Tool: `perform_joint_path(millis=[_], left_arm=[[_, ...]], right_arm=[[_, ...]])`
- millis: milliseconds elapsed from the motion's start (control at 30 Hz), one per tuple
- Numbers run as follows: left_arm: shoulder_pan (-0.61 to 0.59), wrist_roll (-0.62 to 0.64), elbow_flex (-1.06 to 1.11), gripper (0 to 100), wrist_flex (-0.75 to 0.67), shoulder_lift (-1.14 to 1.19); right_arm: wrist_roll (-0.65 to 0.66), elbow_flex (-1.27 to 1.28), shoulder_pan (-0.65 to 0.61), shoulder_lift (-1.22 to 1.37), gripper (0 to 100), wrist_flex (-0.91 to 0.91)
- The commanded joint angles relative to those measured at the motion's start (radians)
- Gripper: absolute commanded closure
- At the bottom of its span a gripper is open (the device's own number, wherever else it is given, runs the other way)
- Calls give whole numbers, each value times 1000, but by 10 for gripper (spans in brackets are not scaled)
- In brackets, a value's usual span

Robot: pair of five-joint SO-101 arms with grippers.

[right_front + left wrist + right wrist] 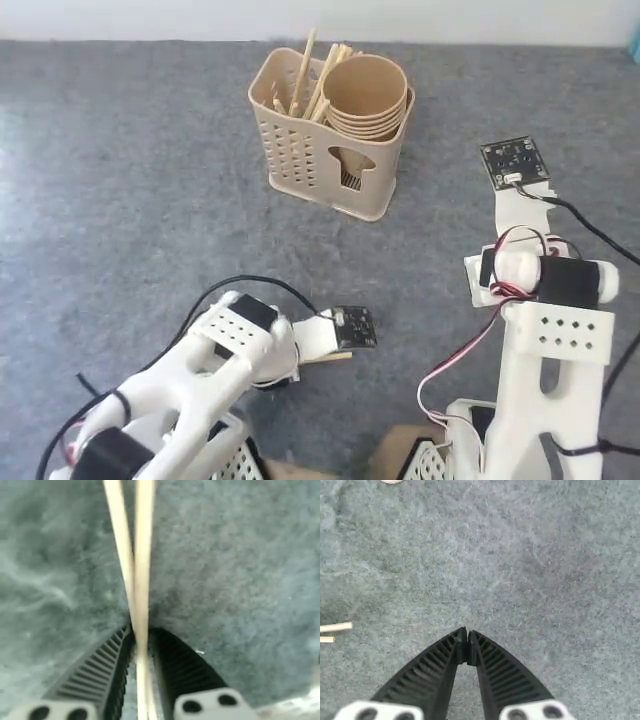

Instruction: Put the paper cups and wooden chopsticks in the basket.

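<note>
From the high view, the beige slotted basket [300, 155] stood upright at the far middle of the grey felt table [130, 200]. A nested stack of paper cups [366, 92] filled one side, with stored chopsticks [308, 65] leaning upright beside it. The left arm [235, 345] lay low at the near edge, and one pale end of the held chopsticks [340, 357] poked out beneath its wrist. The right arm [545, 300] stood at the other side. Bare felt separated both arms from the basket.

In the left wrist view, the left gripper [141, 630] had its ribbed fingers pinched tight on those two sticks, which ran out side by side over the felt (almost touching near the tips).

In the right wrist view, the right gripper [466, 632] was closed on nothing, its tips meeting well above the felt. Two stick ends [335, 627] lay off to one side, well apart from it.
</note>
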Motion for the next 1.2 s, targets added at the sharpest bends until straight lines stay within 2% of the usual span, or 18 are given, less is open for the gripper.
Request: perform_joint_path(millis=[0,100,267,367,600,667,867,967,1067,1167], left_arm=[[63,-12,8,987,5,5],[120,-11,-7,987,43,-26],[157,-9,-136,987,316,-216],[160,-8,-197,987,420,-379],[152,-3,-205,987,453,-758],[152,52,-205,987,411,-864],[150,338,-196,987,173,-1128],[146,468,-196,988,61,-1198],[44,559,-166,988,-81,-1212],[-101,624,-82,988,-318,-1200]], right_arm=[[14,-5,10,-25,991,-16],[14,-3,10,-25,991,-18],[9,-2,10,-21,990,-18],[8,0,10,-15,990,-18],[5,83,4,-24,990,-50],[5,133,4,-24,990,-81],[-2,304,4,-24,990,-209],[-60,364,2,-24,990,-272],[-106,417,-16,-24,990,-326],[-166,485,-68,-24,990,-389]])
